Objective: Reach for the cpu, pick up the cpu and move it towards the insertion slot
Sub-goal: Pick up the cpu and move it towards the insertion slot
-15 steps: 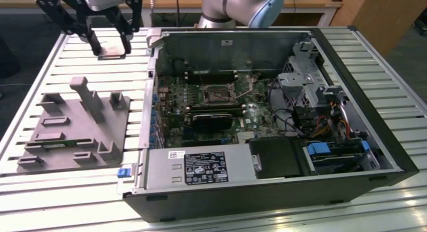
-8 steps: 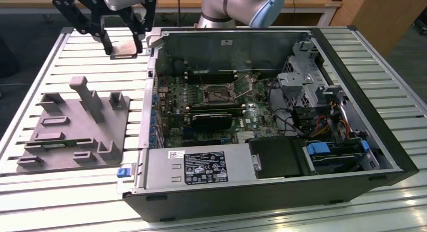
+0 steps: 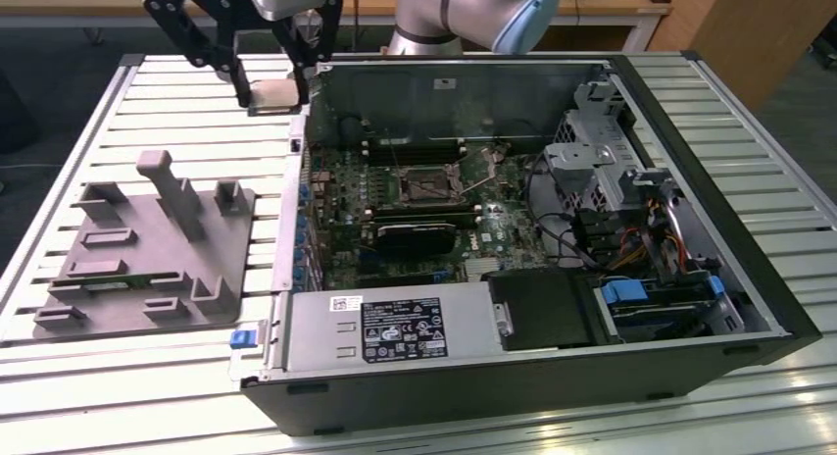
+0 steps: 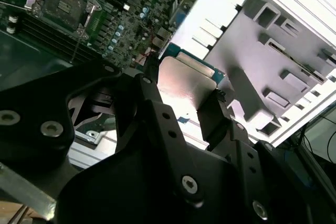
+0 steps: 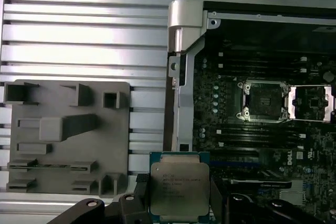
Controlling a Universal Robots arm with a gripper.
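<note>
The claw (image 3: pixel 278 82) grips the cpu (image 3: pixel 280 95) by two opposite edges — raised above the counter (image 3: pixel 183 92), well apart from the insertion slot (image 3: pixel 425 183).

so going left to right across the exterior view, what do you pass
grey fixture block → hand holding the cpu → insertion slot on the motherboard → drive cage with cables → case's right wall
</note>
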